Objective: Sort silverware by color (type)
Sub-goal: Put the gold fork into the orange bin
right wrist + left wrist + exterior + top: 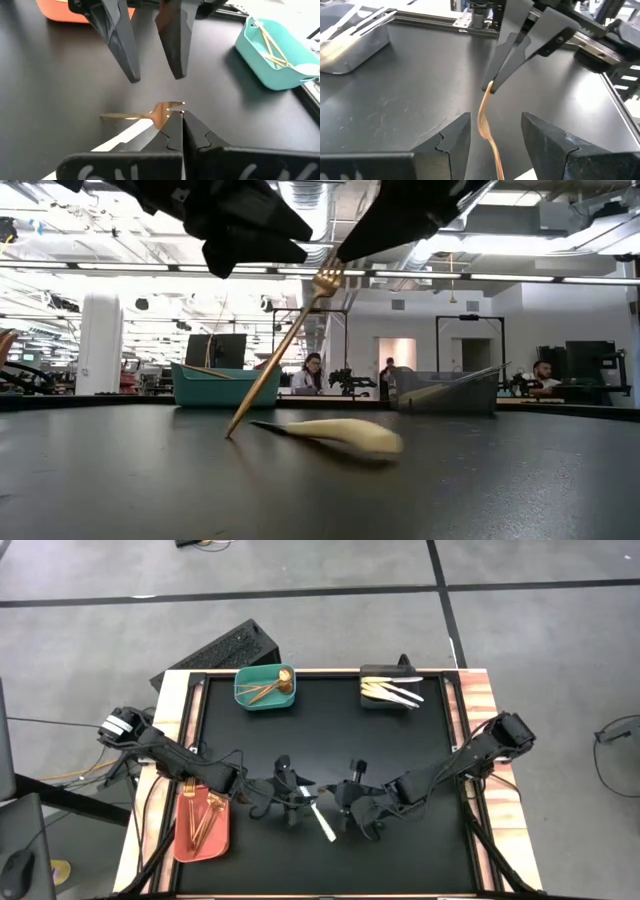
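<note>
Slim gold metal fork (161, 114) pinched at its tines by the closed right gripper (181, 116), tilted, handle tip resting on the matte black table (400, 740).

The left gripper (495, 132) hangs open, its dark wedge fingers either side of the fork's handle without touching. A white-handled knife (323, 821) lies flat beneath. Around: a teal plastic bin (266, 690) of gold utensils, a black bin (388, 690) of pale knives, a salmon tray (202, 830) of copper pieces.

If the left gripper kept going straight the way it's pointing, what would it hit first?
Probably the gold fork, held tilted by the shut right gripper. It stands right ahead of the left gripper, in line with its open jaws. Depth is unclear, so it might slide between them.
</note>
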{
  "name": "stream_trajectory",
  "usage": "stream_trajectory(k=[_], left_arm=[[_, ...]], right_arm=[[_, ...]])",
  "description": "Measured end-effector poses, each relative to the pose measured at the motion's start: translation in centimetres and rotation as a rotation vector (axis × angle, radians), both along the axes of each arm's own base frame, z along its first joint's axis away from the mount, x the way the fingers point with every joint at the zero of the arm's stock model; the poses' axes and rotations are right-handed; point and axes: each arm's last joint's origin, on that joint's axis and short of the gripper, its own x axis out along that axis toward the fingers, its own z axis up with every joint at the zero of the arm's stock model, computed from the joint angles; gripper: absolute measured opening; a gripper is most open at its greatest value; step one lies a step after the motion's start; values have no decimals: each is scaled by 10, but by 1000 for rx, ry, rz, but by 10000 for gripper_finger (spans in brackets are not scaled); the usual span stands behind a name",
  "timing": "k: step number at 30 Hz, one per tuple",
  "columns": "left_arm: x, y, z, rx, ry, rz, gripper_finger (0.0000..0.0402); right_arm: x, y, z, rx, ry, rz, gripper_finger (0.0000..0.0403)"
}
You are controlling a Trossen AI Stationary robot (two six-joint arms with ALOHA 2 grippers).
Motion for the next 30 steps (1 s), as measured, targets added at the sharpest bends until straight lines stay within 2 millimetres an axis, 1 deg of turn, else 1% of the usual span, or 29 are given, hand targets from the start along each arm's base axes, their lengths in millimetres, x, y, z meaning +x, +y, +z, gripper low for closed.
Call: stream_trajectory(k=[3,10,14,18,21,30], left_arm=[[1,3,0,1,5,8,162],[0,6,-3,3,36,19,162],[0,6,-3,2,37,16,162],[0,6,-3,2,37,17,157],[0,6,-4,4,40,17,140],[0,6,-5,7,49,17,73]], right_arm=[[4,0,-2,-25,-14,-3,6],[2,9,3,-142,-53,0,6],[2,14,7,-165,-81,20,6],[2,14,7,-167,-86,21,6],[3,14,7,-168,-87,20,6],[4,14,12,-212,-124,-1,6]])
